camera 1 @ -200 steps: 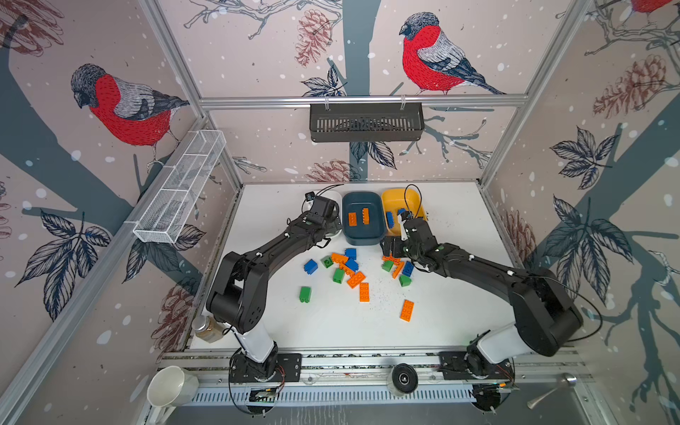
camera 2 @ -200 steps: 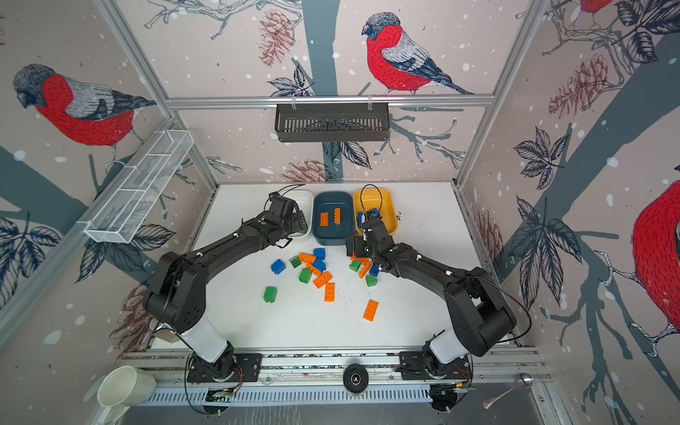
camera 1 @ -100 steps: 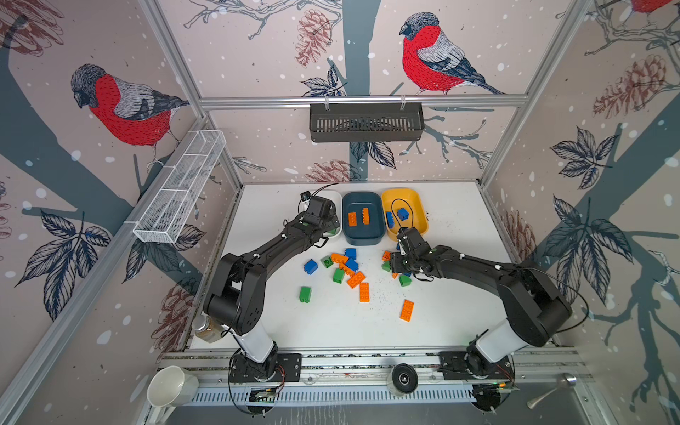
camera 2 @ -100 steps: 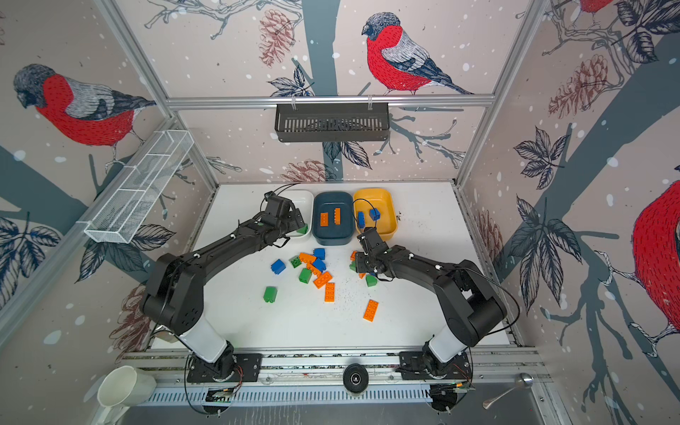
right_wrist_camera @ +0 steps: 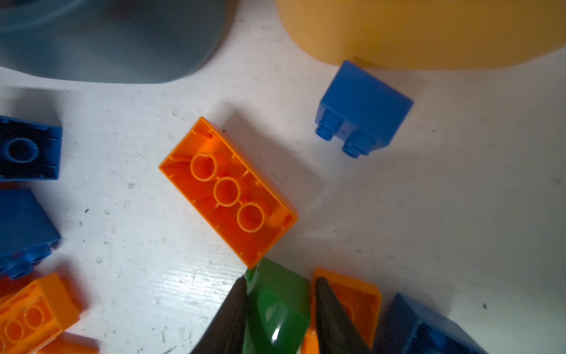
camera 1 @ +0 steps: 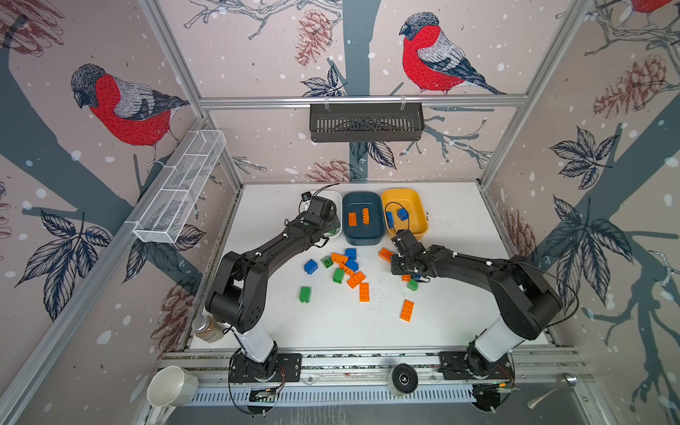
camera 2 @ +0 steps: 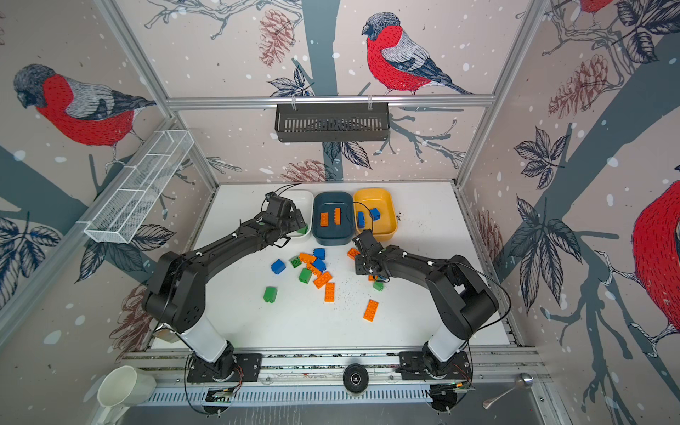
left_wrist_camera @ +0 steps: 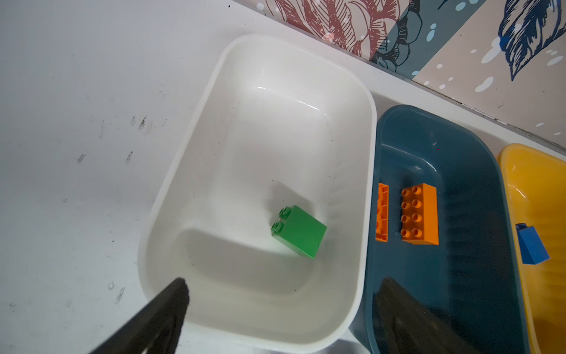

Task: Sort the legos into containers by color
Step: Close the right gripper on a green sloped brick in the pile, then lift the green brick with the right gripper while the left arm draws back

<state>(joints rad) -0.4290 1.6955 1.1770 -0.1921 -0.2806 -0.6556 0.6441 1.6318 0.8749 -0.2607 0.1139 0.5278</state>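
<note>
The right gripper [right_wrist_camera: 280,279] is pinched narrow on a green brick [right_wrist_camera: 275,309], with a finger against each of two smooth, glossy sides. The brick's studs are out of sight. Its tip touches a corner of an upturned orange brick [right_wrist_camera: 226,190], whose hollow underside shows three rings. An orange piece [right_wrist_camera: 352,302] lies just behind one finger. A blue brick [right_wrist_camera: 364,107] lies on its side near the yellow tub [right_wrist_camera: 413,30]. In both top views this gripper sits low over the table [camera 1: 460,228], at 3 o'clock of the pile [camera 1: 346,268] of orange, blue and green bricks.

The left gripper [left_wrist_camera: 283,282] is spread wide, holding nothing, above the white tub [left_wrist_camera: 214,92].

The three tubs stand close side by side at the table's 12 o'clock edge. The white tub holds one green block [left_wrist_camera: 298,231] on its side. The teal tub [left_wrist_camera: 459,138] holds two orange bricks, one upturned and one on edge [left_wrist_camera: 382,211]. The yellow tub holds two blue bricks [camera 1: 402,214].

A stray green [camera 1: 305,294] lies at 8 o'clock of the pile and a stray orange [camera 1: 406,310] at 4 o'clock.
</note>
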